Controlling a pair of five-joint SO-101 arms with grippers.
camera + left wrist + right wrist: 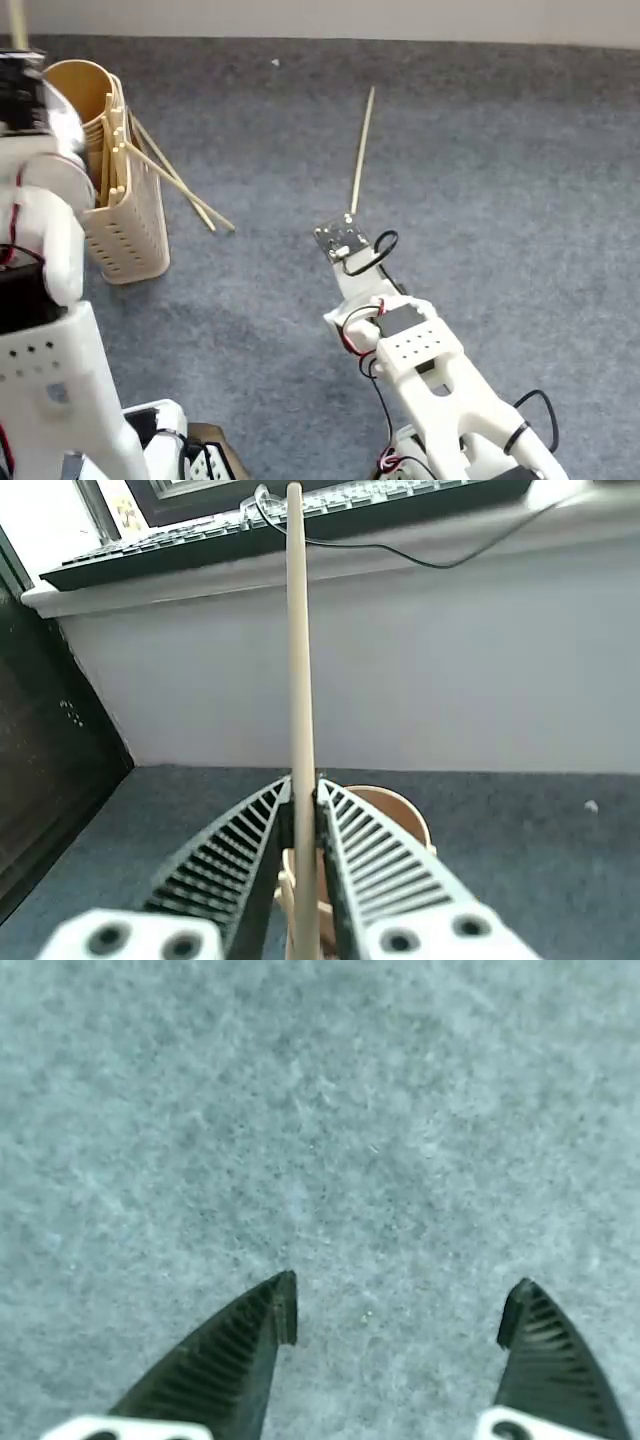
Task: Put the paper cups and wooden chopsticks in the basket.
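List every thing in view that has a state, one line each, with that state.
basket: upright on the carpet, holding cups and chopsticks.
paper cups: stacked, in the basket.
slanting chopsticks: run from the basket's rim down to the carpet.
loose chopstick: flat on the carpet.
left claw: shut on the held chopstick.
held chopstick: upright, above the paper cups.
right claw: open, holding nothing, over the carpet.

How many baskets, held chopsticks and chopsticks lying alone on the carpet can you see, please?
Basket: 1
Held chopstick, between the left fingers: 1
Loose chopstick, on the carpet: 1
Total: 3
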